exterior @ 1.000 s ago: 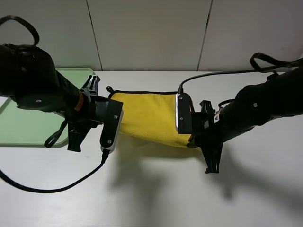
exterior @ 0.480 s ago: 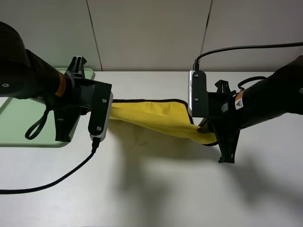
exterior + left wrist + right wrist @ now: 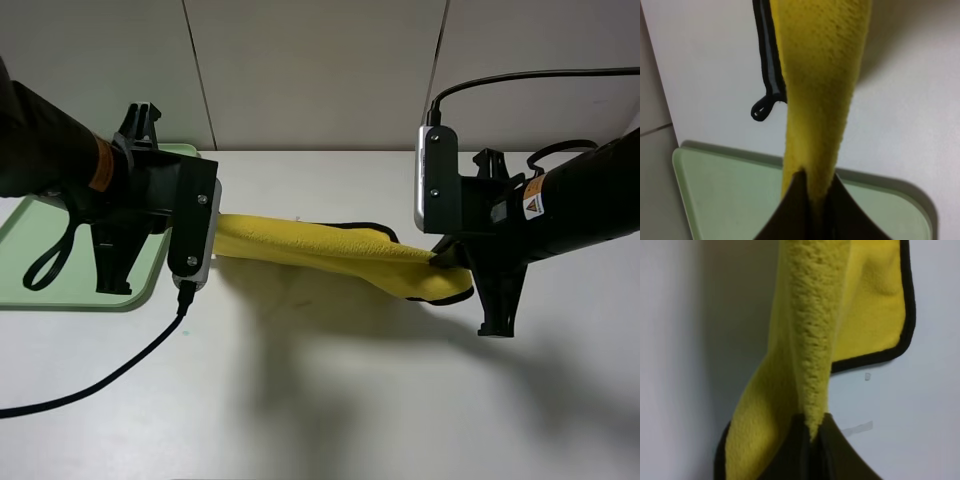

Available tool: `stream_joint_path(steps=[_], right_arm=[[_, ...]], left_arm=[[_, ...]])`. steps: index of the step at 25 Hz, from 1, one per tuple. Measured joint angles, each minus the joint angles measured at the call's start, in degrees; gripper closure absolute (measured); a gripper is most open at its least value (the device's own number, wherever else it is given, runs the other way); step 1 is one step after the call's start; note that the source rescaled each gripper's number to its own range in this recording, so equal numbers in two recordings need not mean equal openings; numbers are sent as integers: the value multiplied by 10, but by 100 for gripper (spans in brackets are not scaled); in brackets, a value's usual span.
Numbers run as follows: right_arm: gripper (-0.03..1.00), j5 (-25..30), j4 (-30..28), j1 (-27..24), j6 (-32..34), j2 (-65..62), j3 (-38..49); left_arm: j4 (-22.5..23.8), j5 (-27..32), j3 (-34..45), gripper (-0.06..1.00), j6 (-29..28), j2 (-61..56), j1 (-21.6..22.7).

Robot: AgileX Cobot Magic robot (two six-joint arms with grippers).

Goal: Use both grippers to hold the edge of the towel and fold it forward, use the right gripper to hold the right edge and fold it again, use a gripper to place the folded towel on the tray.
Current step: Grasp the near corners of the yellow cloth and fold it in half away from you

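The yellow towel [image 3: 320, 252] with black trim hangs stretched between my two grippers, its near edge lifted off the white table. My left gripper [image 3: 212, 243] is shut on its left end, at the tray's right rim. My right gripper [image 3: 440, 262] is shut on its right end. In the left wrist view the towel [image 3: 815, 90] runs up from the shut jaws, with its black corner loop [image 3: 762, 107] hanging over the table. In the right wrist view the towel [image 3: 810, 355] is pinched in the shut jaws, its trimmed edge [image 3: 907, 315] lying on the table. The pale green tray [image 3: 60, 270] is at the left.
A black cable [image 3: 100, 385] trails from the left arm across the front of the table. A pale panelled wall [image 3: 320, 70] rises behind the table's far edge. The tray's corner also shows in the left wrist view [image 3: 725, 200].
Both grippers have moved up and apart, carrying the towel's near edge up. The towel has gone from lying mostly flat to a stretched, bunched band.
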Motion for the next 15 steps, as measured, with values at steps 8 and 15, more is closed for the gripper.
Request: stream_joint_path(steps=[8, 15], right_arm=[[97, -61, -20, 0, 0, 2, 0], [97, -109, -29, 0, 0, 57, 0]], left_arm=[[9, 4, 0, 94, 0, 6, 0], [38, 4, 0, 94, -21, 68, 1]])
